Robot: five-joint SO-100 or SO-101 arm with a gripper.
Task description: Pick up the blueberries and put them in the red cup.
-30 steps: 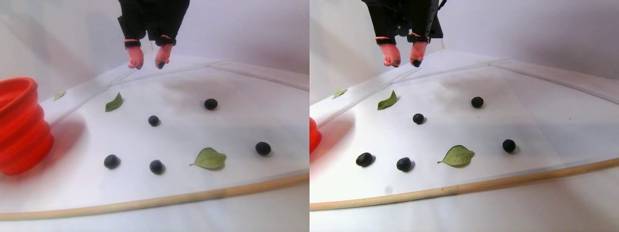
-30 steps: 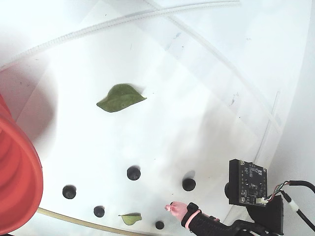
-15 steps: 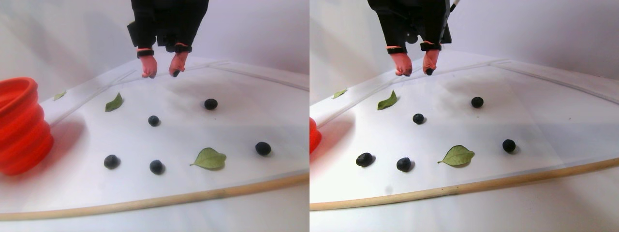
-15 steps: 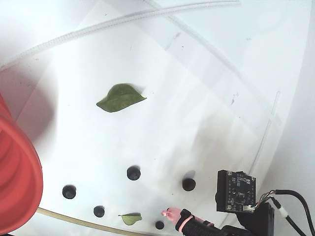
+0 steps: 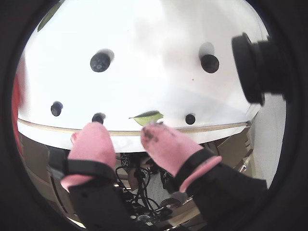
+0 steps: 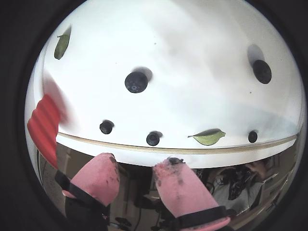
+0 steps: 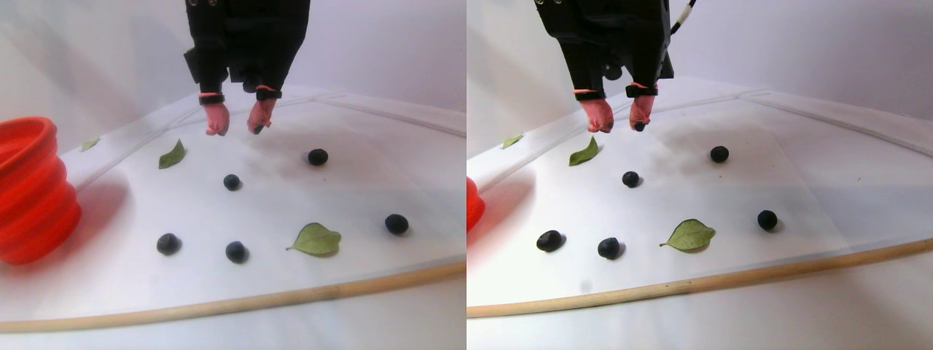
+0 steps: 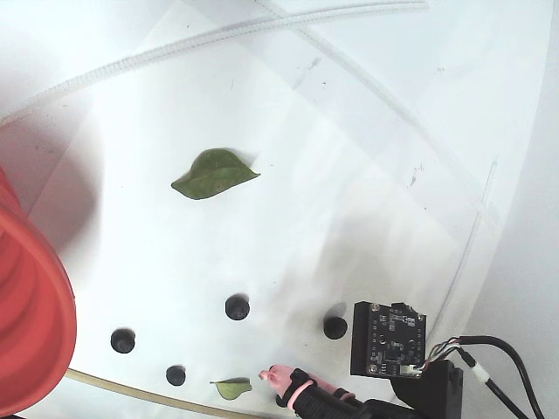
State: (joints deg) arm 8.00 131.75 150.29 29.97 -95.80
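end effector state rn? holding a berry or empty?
End effector: open and empty, pink fingertips apart with nothing between them, hanging above the white table; five blueberries lie loose on it.

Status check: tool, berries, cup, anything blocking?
Tool open, empty, hovering above the white mat. Five blueberries loose on the mat, none grasped. Red cup at left edge of stereo view. Green leaves among the berries; nothing blocking.
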